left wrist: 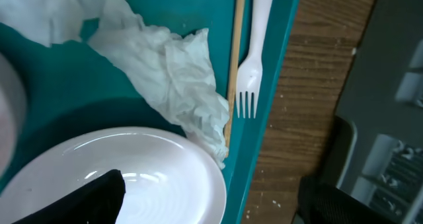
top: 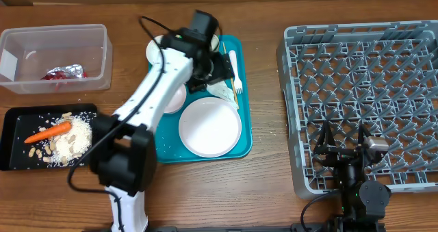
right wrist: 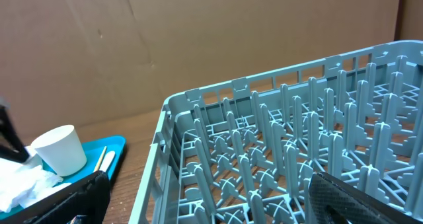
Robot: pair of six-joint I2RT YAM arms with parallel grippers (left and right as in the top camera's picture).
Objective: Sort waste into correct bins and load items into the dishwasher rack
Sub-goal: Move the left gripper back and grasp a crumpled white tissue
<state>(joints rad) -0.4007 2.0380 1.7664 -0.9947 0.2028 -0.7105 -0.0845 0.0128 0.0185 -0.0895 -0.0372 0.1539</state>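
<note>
Carrot (top: 49, 132): orange, lying in black tray (top: 12, 126).
Wrapper (top: 63, 73): red-and-silver, inside clear tub (top: 79, 50).
Plate (top: 209, 126): white, flat, beside crumpled napkin (left wrist: 165, 72).

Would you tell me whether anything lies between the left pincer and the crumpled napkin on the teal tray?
Nothing visible covers the napkin; the open left pincer has a free way. Only neighbours crowd it: the white plate by its lower end and a chopstick along one side.
</note>
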